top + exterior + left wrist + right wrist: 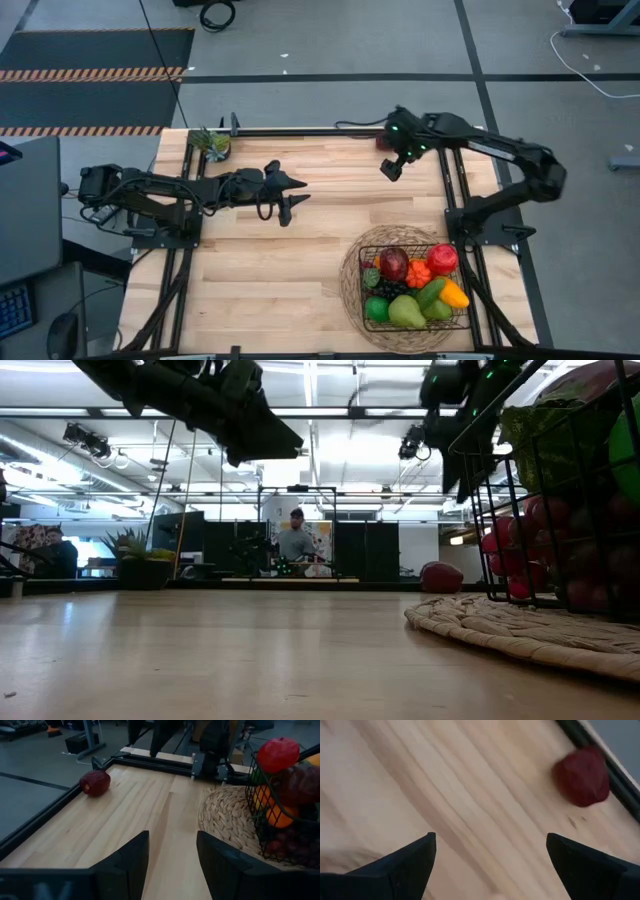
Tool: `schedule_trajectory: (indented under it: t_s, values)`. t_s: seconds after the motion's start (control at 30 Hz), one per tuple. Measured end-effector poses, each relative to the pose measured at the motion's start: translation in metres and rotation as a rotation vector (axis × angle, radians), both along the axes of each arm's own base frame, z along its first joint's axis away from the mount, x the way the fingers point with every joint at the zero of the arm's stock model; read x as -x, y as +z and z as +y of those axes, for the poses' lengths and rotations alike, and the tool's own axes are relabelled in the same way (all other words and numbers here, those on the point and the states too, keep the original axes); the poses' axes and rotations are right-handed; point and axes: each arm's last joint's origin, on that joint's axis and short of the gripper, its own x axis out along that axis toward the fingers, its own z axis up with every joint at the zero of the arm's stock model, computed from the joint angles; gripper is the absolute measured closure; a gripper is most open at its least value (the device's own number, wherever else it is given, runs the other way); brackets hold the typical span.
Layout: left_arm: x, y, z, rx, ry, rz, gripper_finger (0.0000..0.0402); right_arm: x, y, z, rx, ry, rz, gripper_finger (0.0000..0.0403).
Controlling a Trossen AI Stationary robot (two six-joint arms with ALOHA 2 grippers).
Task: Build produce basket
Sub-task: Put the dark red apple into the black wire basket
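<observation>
The black wire basket [363, 285] stands on the round woven mat [350, 290] at the near right, filled with several toy fruits and vegetables [412, 282]. One dark red fruit [95, 782] lies on the table by the far edge; it also shows in the right wrist view [582, 776] and the low view [441, 577]. My right gripper [391, 168] is open above the table near that fruit, touching nothing. My left gripper [292, 195] is open and empty over the table's middle, pointing toward the right edge.
A small potted plant [212, 142] stands at the far left corner. A black rail [300, 131] runs along the table's far edge. Bare wood lies between the two grippers and left of the mat. People show in the room behind [296, 540].
</observation>
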Motion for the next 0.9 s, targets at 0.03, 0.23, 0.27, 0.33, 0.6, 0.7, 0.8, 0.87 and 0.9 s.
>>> schedule_trajectory:
  t_s: [0.03, 0.23, 0.27, 0.33, 0.6, 0.7, 0.8, 0.87, 0.9]
  values:
    - [0.0, 0.0, 0.0, 0.0, 0.0, 0.004, 0.023, -0.002, -0.004, -0.007, -0.004, 0.03, 0.053, 0.0021]
    - [0.001, -0.002, 0.0, 0.002, 0.001, 0.019, 0.023, -0.015, -0.002, -0.049, 0.078, 0.153, 0.273, 0.0021]
    - [0.001, -0.002, 0.0, 0.001, 0.004, 0.019, 0.023, -0.018, 0.0, -0.056, 0.097, 0.175, 0.283, 0.0021]
    - [0.001, -0.002, 0.001, -0.005, 0.022, 0.021, 0.023, -0.023, 0.005, -0.068, 0.126, 0.216, 0.296, 0.0021]
    - [0.001, -0.002, 0.001, -0.019, 0.042, 0.026, 0.023, -0.029, -0.006, -0.102, 0.062, 0.287, 0.424, 0.0027]
    - [0.001, -0.002, 0.001, -0.02, 0.041, 0.026, 0.023, -0.028, -0.012, -0.109, 0.019, 0.29, 0.46, 0.0028]
    - [0.001, -0.002, 0.001, -0.02, 0.042, 0.027, 0.023, -0.027, -0.015, -0.114, 0.005, 0.265, 0.446, 0.0028]
    - [0.001, -0.002, 0.001, -0.02, 0.042, 0.028, 0.023, -0.029, -0.017, -0.116, -0.001, 0.244, 0.43, 0.0028]
    - [0.001, -0.002, 0.001, -0.021, 0.041, 0.029, 0.023, -0.029, -0.018, -0.116, -0.006, 0.226, 0.425, 0.0028]
